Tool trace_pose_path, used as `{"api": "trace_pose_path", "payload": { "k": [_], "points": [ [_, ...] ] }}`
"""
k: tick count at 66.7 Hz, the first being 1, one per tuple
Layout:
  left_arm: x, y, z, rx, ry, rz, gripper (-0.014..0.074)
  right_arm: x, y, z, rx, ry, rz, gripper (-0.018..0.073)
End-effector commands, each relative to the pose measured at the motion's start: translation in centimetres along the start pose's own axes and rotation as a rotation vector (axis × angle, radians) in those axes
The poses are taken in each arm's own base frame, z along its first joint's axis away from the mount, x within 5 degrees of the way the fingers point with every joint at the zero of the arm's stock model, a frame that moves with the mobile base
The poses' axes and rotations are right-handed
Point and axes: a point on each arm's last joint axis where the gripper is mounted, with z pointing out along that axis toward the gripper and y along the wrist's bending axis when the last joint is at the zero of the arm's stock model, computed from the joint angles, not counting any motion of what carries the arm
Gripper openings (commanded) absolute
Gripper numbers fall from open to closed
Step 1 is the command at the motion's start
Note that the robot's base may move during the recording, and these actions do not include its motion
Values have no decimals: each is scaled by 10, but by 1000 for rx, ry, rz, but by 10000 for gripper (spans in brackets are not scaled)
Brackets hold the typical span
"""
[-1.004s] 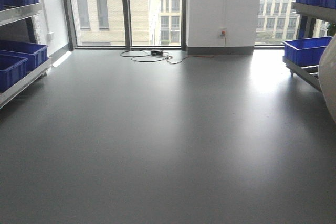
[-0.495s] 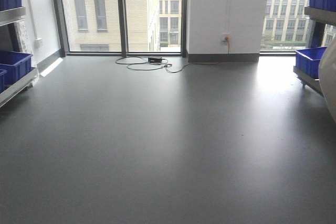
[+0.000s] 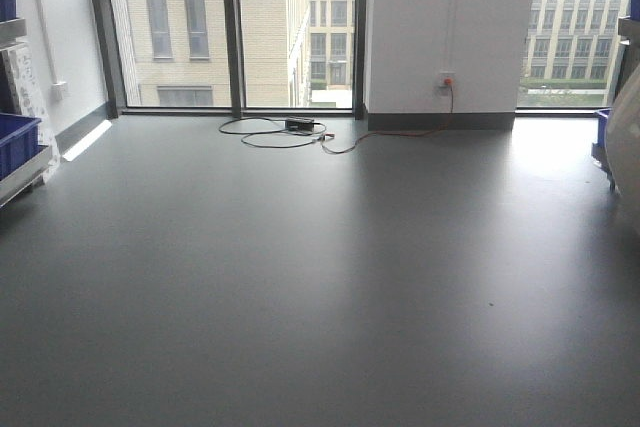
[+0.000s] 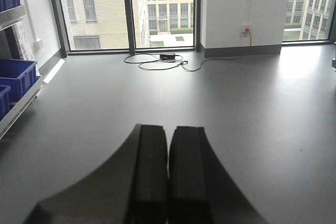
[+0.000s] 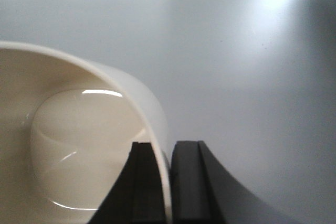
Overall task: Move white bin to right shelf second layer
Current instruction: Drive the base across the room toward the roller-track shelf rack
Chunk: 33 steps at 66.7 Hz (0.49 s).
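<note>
Grey floor [image 3: 300, 277], tall windows [image 3: 180, 42], white bin [image 5: 73, 124]

Storage hall: racks [image 4: 24, 102] of blue crates [image 4: 17, 76]

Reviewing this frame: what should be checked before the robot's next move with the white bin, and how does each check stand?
1. Right gripper clamped on the white bin wall: ok.
2. Bin interior empty: ok, as far as shown.
3. Left gripper shut, holding nothing: ok.
4. Floor ahead free; cable lies by the windows: ok.
5. Room on the right shelf, second layer: cannot tell, only the shelf's edge shows.
</note>
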Motion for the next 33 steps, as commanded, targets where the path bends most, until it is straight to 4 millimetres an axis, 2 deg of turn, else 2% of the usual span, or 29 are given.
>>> {"api": "trace_pose_path", "payload": {
  "k": [1,33],
  "points": [
    [4,0,1,0,-65,-3,85,-17,0,-6,6,-123,3,94],
    [4,0,1,0,-65,-3,85,-17,0,-6,6,-123,3,94]
  ]
}}
